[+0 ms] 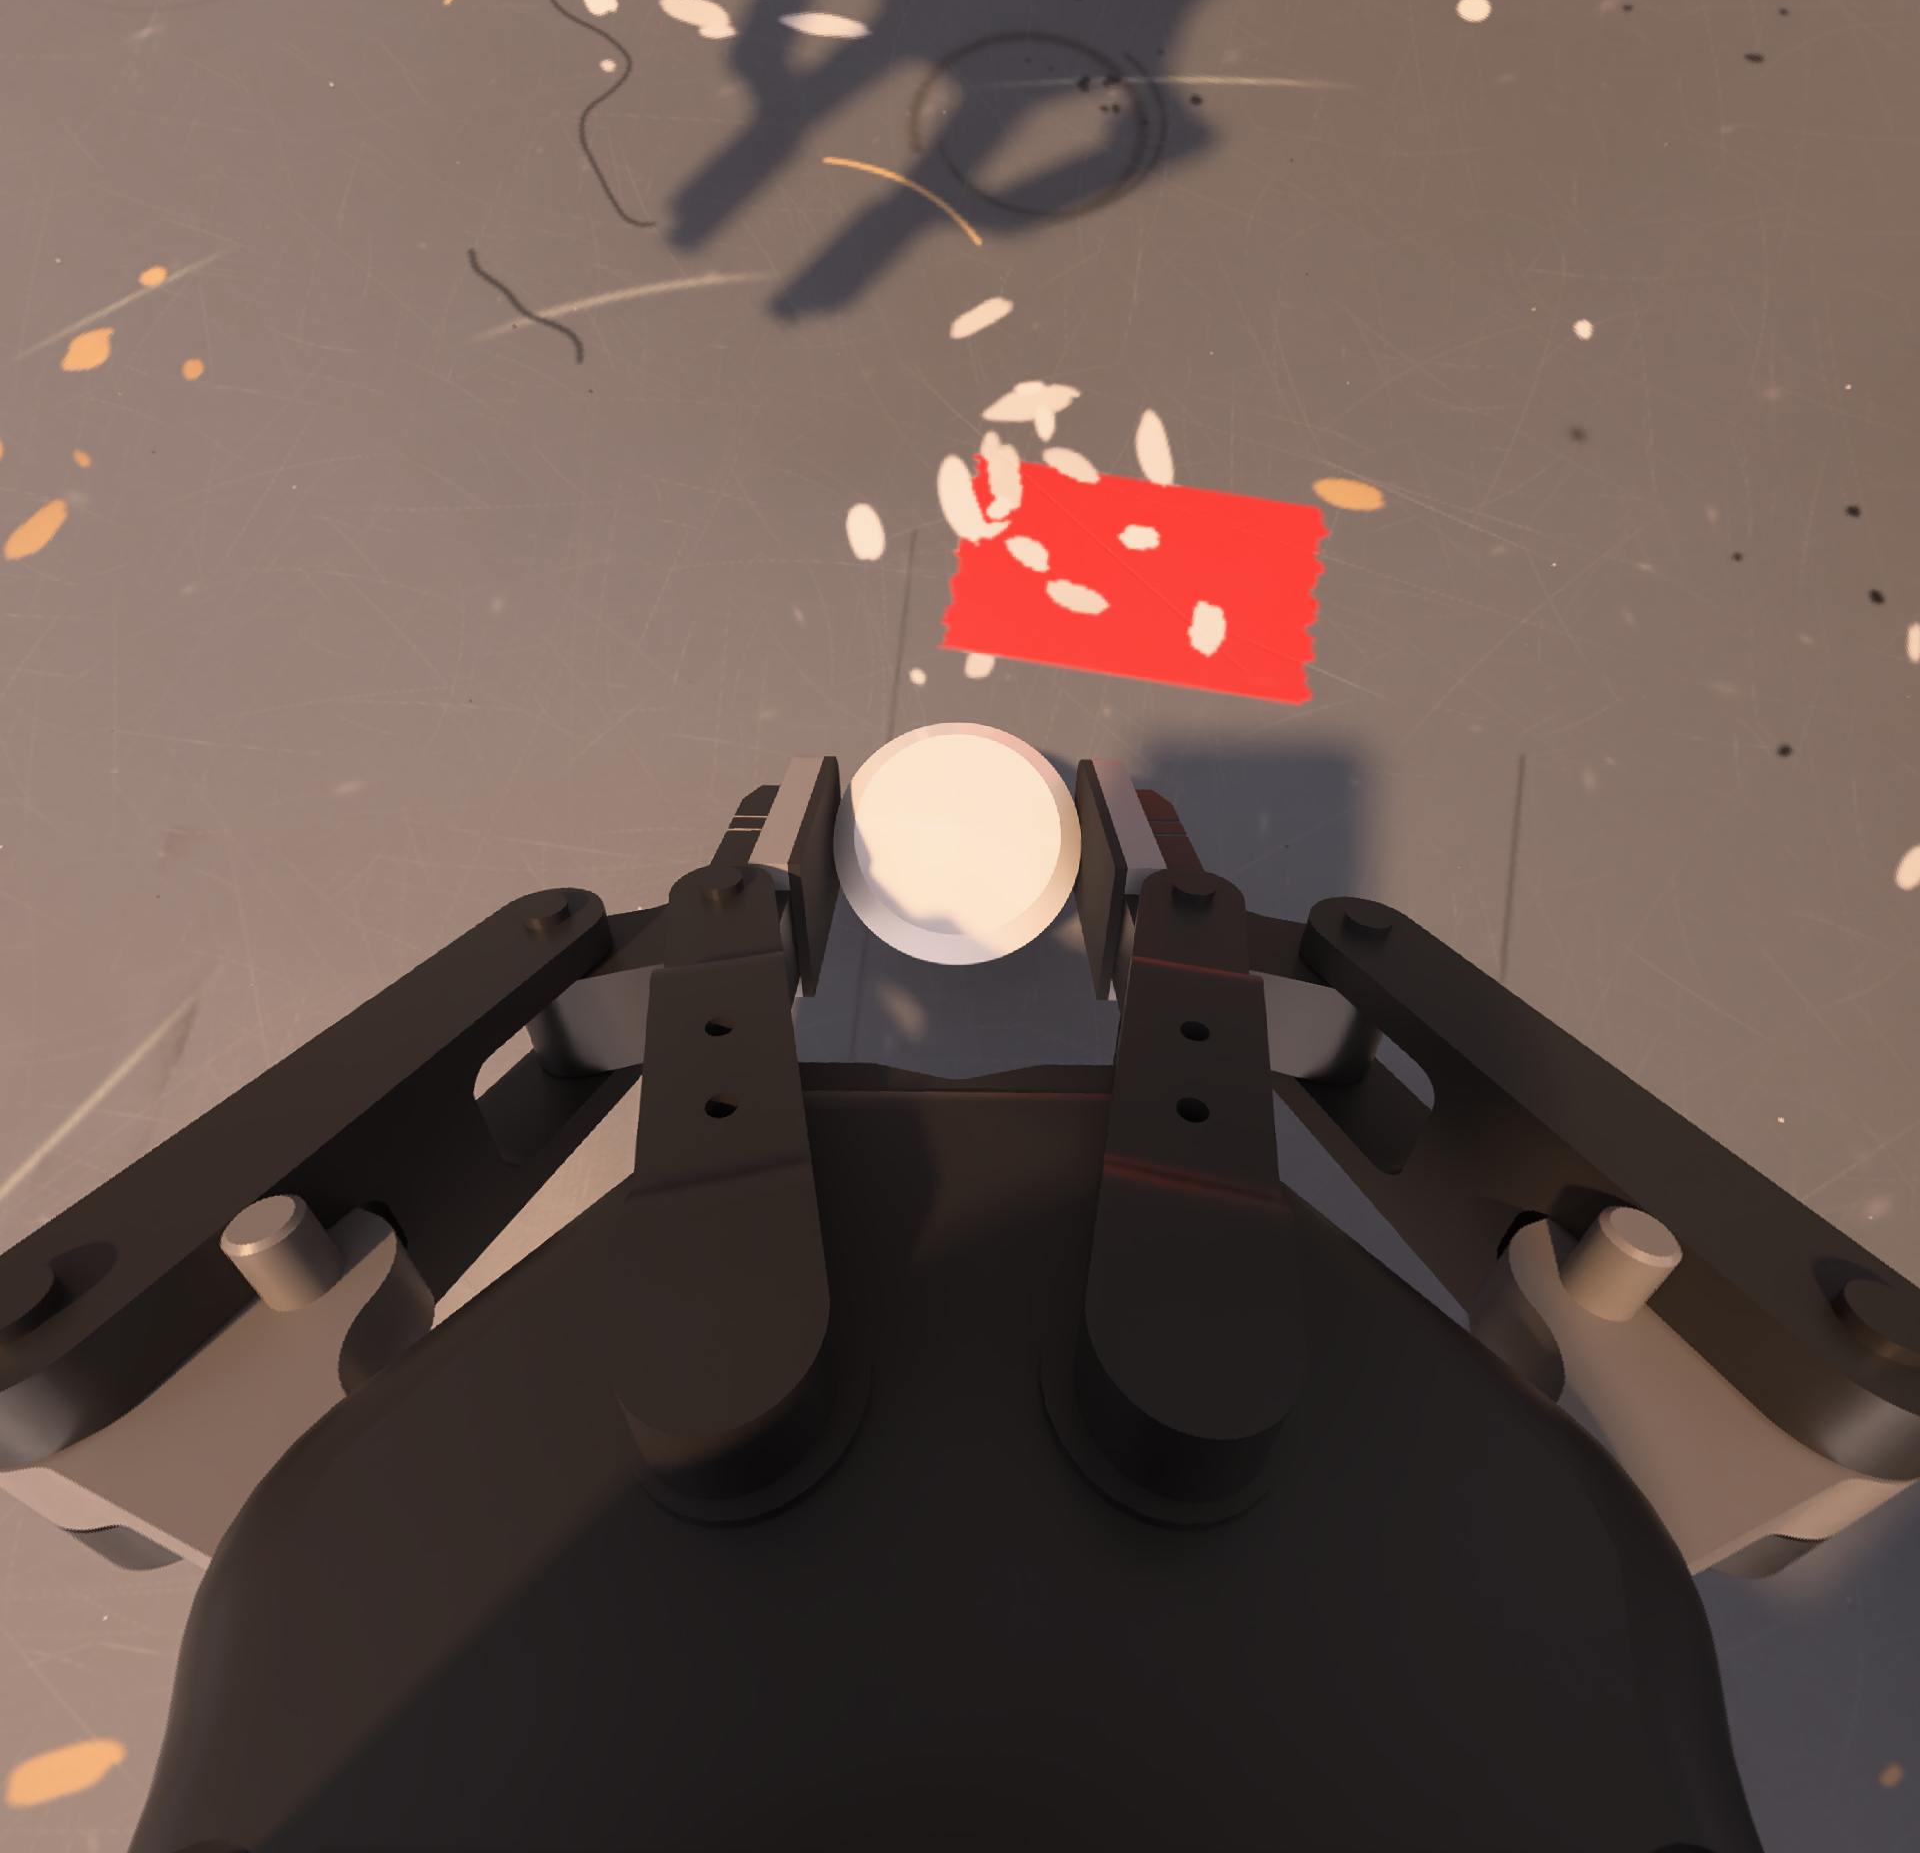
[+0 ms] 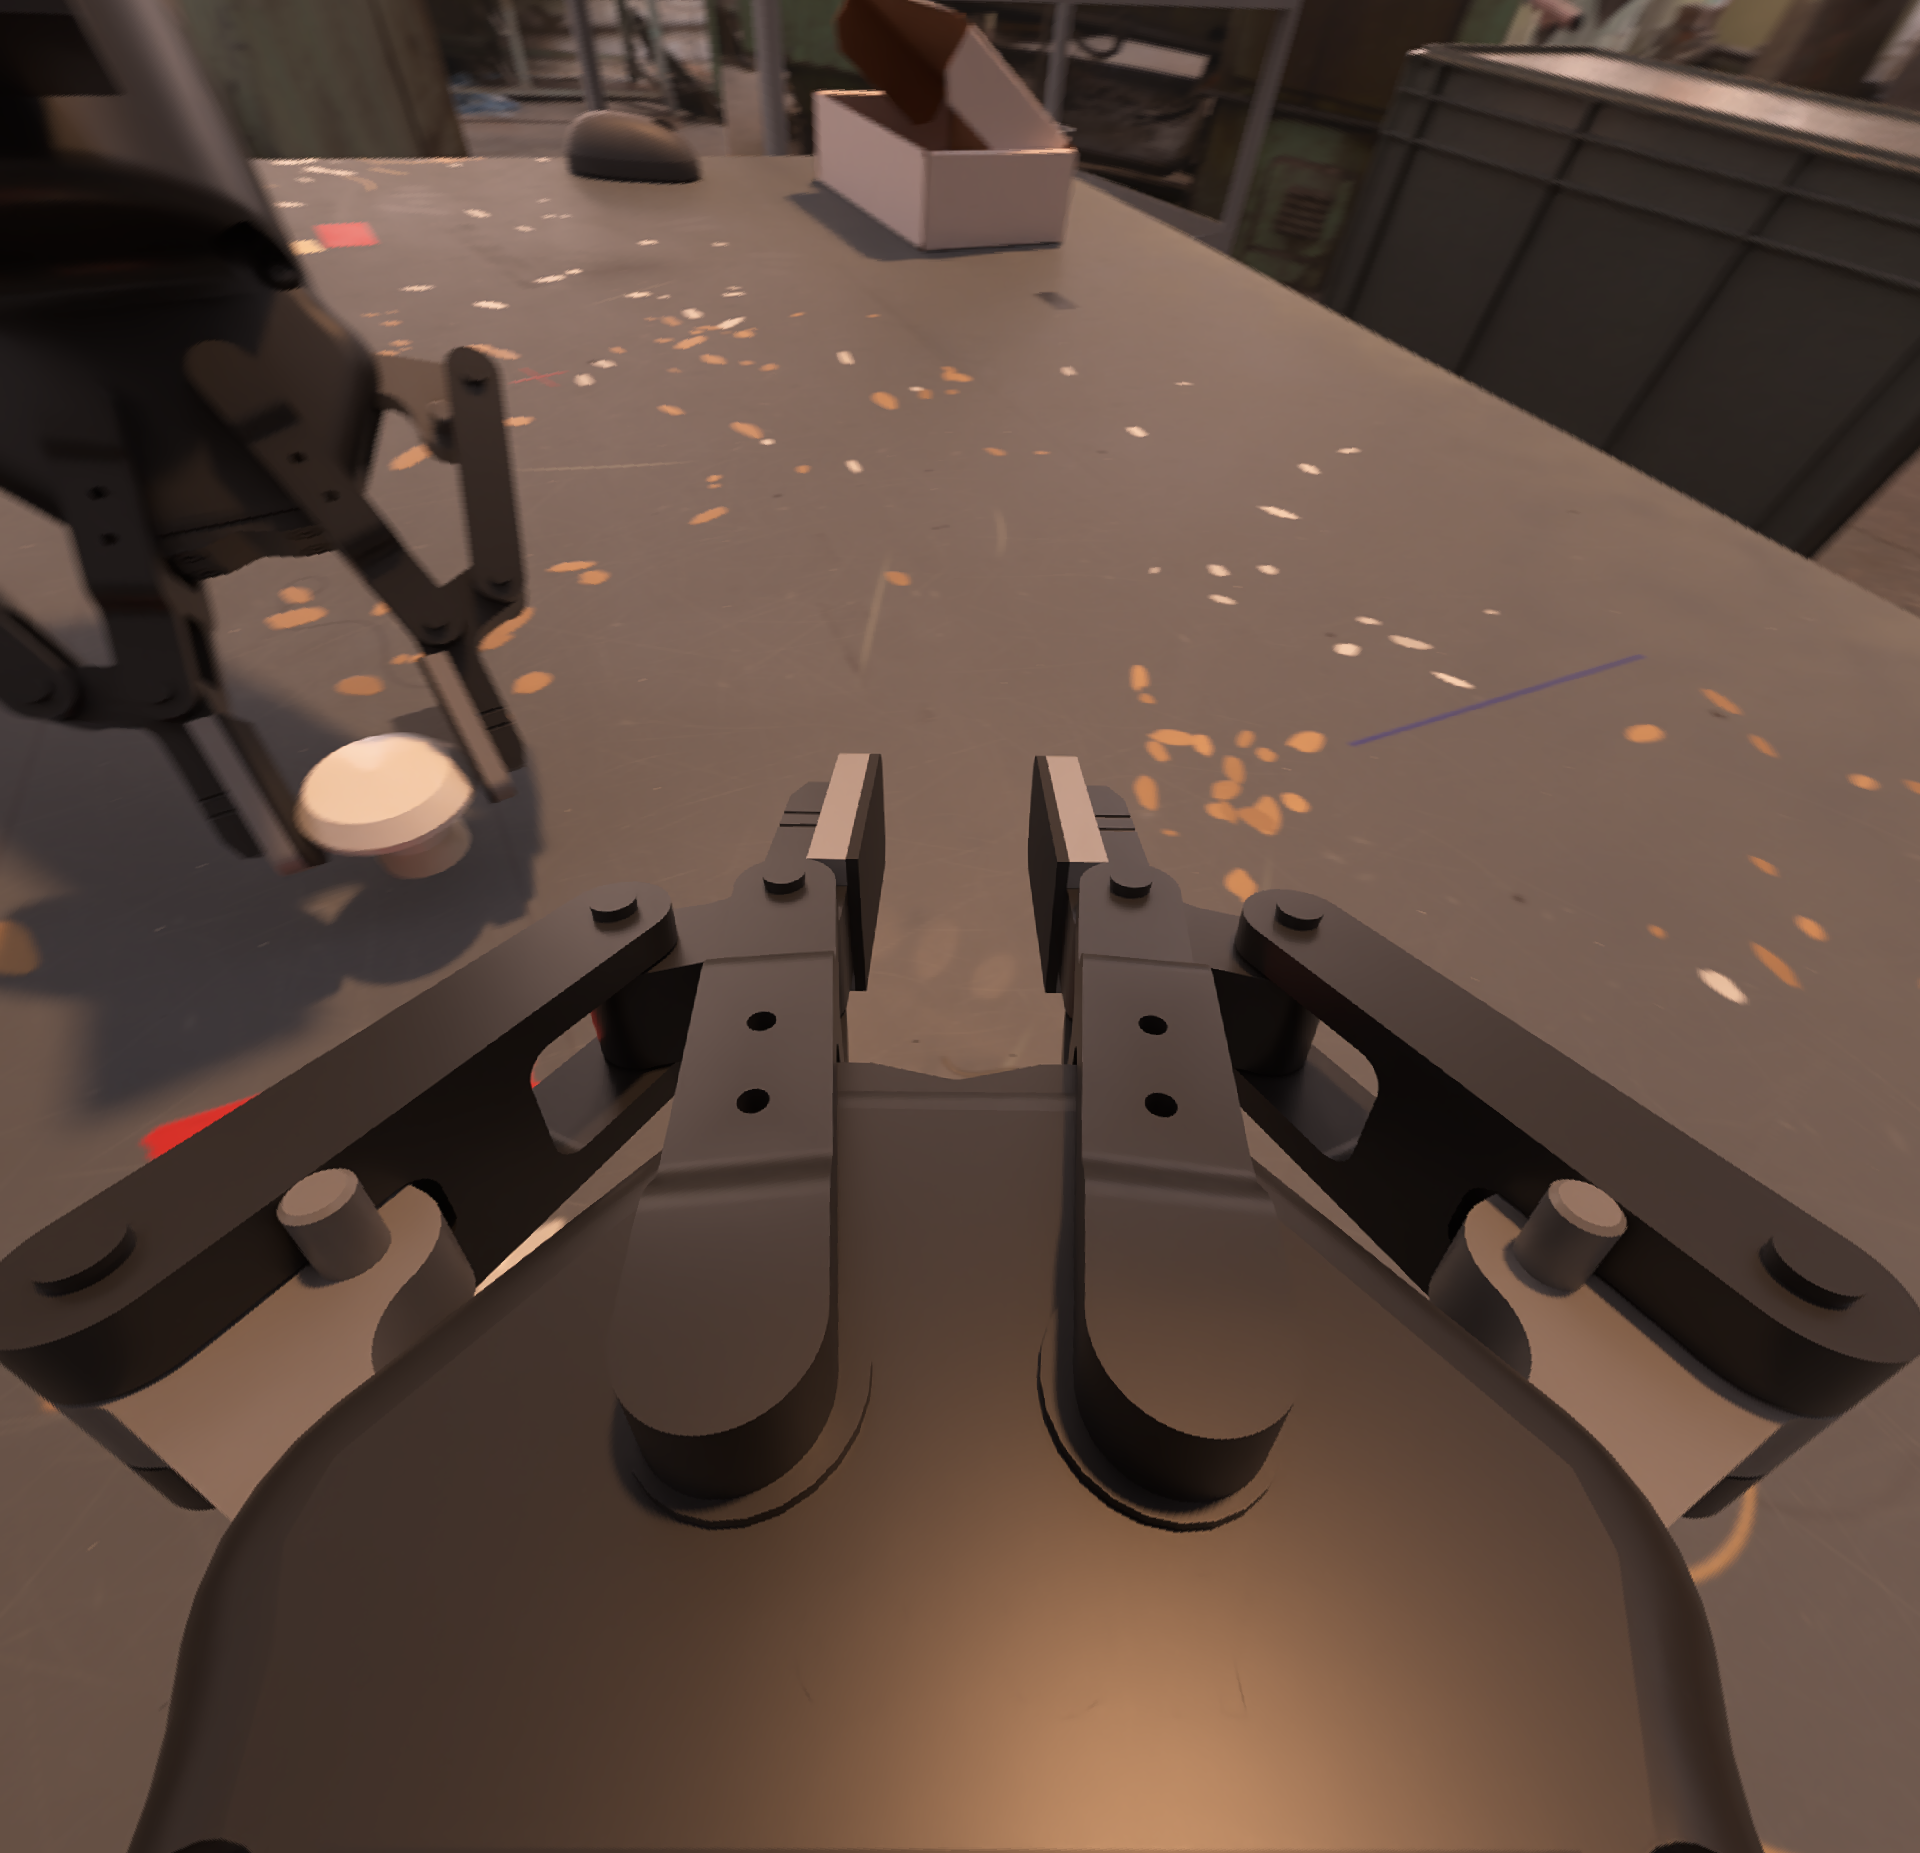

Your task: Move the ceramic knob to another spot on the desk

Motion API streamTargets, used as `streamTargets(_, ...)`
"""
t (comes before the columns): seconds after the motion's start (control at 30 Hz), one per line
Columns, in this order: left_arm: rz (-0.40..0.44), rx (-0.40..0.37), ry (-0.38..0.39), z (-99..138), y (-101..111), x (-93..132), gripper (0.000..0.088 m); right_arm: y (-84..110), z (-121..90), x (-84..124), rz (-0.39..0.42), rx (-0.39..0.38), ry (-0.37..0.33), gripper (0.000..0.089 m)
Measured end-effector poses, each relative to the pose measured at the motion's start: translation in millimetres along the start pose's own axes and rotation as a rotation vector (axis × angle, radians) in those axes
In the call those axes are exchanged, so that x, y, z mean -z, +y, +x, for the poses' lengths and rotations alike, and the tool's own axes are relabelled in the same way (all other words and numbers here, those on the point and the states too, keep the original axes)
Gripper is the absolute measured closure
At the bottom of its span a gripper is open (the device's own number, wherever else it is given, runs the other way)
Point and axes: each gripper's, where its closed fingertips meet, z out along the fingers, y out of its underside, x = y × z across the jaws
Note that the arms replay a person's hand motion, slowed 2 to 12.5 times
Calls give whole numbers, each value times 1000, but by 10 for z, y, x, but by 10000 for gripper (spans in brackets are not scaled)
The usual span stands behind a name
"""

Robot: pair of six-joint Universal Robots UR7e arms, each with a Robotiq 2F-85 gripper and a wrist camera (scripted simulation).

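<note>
The ceramic knob (image 1: 956, 842) is white and round with a short stem. My left gripper (image 1: 956, 764) points down at the grey desk (image 1: 416, 660) and is shut on the knob's cap, one pad on each side. In the right wrist view the knob (image 2: 384, 801) hangs between the left gripper's fingers (image 2: 390, 821) at the far left, close to the desk; I cannot tell if it touches. My right gripper (image 2: 956, 764) is low over the desk, to the right of the knob, with its jaws apart and nothing between them.
A strip of red tape (image 1: 1143, 588) lies just beyond the knob among white and orange flecks. An open white box (image 2: 945, 182) and a dark domed object (image 2: 632, 146) sit at the desk's far end. A grey crate (image 2: 1662, 276) stands beyond the right edge.
</note>
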Motion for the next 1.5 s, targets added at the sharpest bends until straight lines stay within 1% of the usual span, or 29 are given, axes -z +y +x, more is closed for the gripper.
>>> streamTargets(0.23,21,9,12,-14,-14,38,482,30,-378,-85,-42,46,-180,701)
streamTargets(0.4,30,13,19,-27,-13,58,482,91,-595,-148,-87,82,-268,749)
streamTargets(0.83,14,16,24,-65,46,58,482,285,-1033,-301,-202,167,-419,813)
streamTargets(1.13,-11,9,16,-81,96,34,482,353,-1294,-348,-236,187,-522,843)
streamTargets(1.3,-21,3,16,-78,112,19,482,375,-1396,-360,-247,195,-563,851)
streamTargets(1.5,-32,-6,15,-73,130,0,482,411,-1459,-371,-265,213,-584,862)
